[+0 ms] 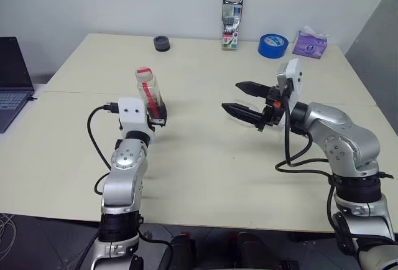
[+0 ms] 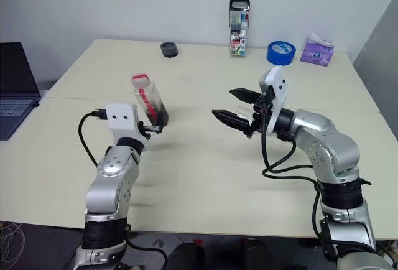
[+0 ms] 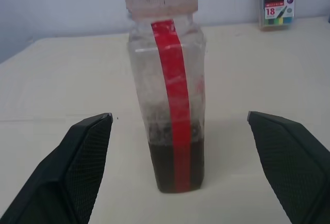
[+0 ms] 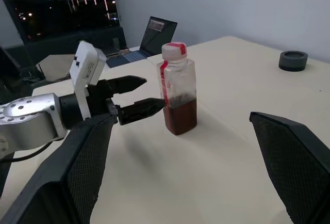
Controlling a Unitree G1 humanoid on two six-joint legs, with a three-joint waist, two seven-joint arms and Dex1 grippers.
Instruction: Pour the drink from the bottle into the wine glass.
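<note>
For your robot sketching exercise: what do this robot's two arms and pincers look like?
Both arms have rounded silver-grey metal segments with black joints and loose black cables. Each wrist carries a white box-shaped housing. The left pincer and right pincer each have two black, tapered, pointed fingers with textured inner faces.

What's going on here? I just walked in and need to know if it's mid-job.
The robot has barely started. The bottle stands upright and capped on the table, with dark drink in its lower part. The left gripper sits open right at the bottle, not gripping it. The right gripper hovers open, holding nothing. I can't spot a wine glass.
</note>
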